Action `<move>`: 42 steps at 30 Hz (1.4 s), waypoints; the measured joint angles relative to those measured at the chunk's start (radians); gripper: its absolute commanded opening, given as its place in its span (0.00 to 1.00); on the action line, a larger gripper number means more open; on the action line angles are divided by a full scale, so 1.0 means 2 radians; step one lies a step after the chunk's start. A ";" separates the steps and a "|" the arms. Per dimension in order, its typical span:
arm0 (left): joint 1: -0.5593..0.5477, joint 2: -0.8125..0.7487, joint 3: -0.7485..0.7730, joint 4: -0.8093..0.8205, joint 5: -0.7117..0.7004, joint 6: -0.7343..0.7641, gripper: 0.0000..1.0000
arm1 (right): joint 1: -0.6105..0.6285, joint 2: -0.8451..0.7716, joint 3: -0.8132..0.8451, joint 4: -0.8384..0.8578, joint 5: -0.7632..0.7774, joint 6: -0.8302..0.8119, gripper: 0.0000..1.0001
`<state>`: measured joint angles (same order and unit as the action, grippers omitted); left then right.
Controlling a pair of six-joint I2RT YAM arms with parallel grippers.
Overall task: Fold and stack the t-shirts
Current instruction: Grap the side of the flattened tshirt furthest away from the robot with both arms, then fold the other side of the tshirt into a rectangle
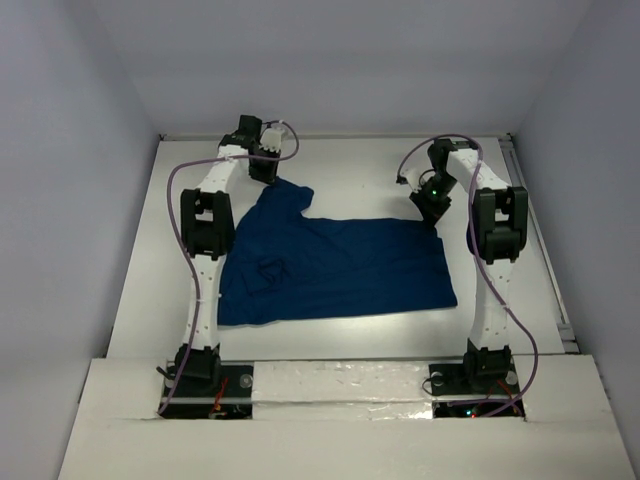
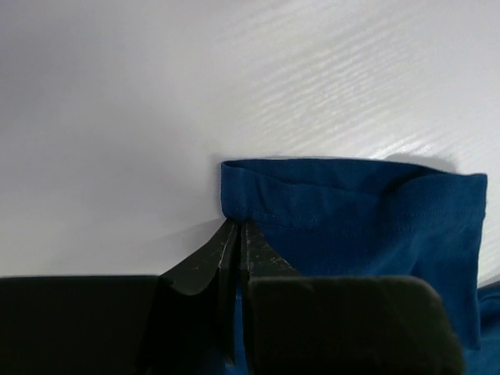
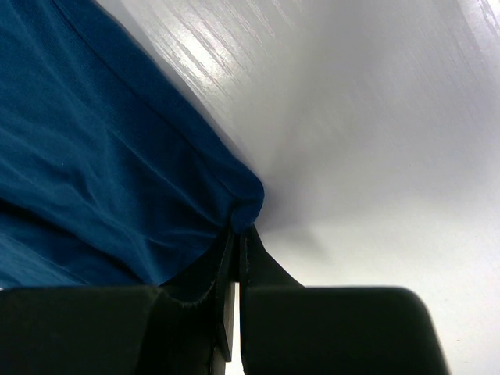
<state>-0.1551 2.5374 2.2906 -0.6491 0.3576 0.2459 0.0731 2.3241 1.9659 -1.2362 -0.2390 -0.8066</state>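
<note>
We see a white table (image 1: 360, 170) stretching away ahead of both grippers. On it lies a dark navy-blue t-shirt (image 1: 335, 265), spread mostly flat with soft wrinkles. It spans the space between the two grippers and runs back from them toward the arms' bases.

The left arm (image 1: 205, 250) reaches along the shirt's left edge. The right arm (image 1: 490, 260) stands just beside its right edge.

The left gripper (image 2: 237, 228) has its jaws pressed together, pinching the near corner of a hemmed sleeve (image 2: 351, 211). The sleeve extends to this gripper's right, with bare table ahead of it and to its left.

The right gripper (image 3: 238, 232) is also pressed together, pinching a rounded corner of the cloth right at its fingertips. The rest of the shirt lies to this gripper's left, with bare table ahead and to its right.

We cannot tell whether either pinched corner is lifted off the table.
</note>
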 measured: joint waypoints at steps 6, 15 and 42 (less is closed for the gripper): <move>0.002 -0.041 -0.047 0.005 -0.004 0.002 0.00 | 0.000 -0.010 -0.008 0.017 0.005 0.017 0.00; 0.017 -0.172 -0.170 0.047 0.010 0.006 0.00 | 0.000 -0.065 -0.034 0.069 0.029 0.047 0.00; 0.072 -0.545 -0.520 0.036 0.138 0.182 0.00 | 0.000 -0.245 -0.240 0.134 0.039 0.026 0.00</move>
<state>-0.0109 1.4483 1.2510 -0.5770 0.6334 0.6102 0.0734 1.8336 1.4868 -0.9676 -0.1612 -0.7551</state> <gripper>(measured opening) 0.006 0.038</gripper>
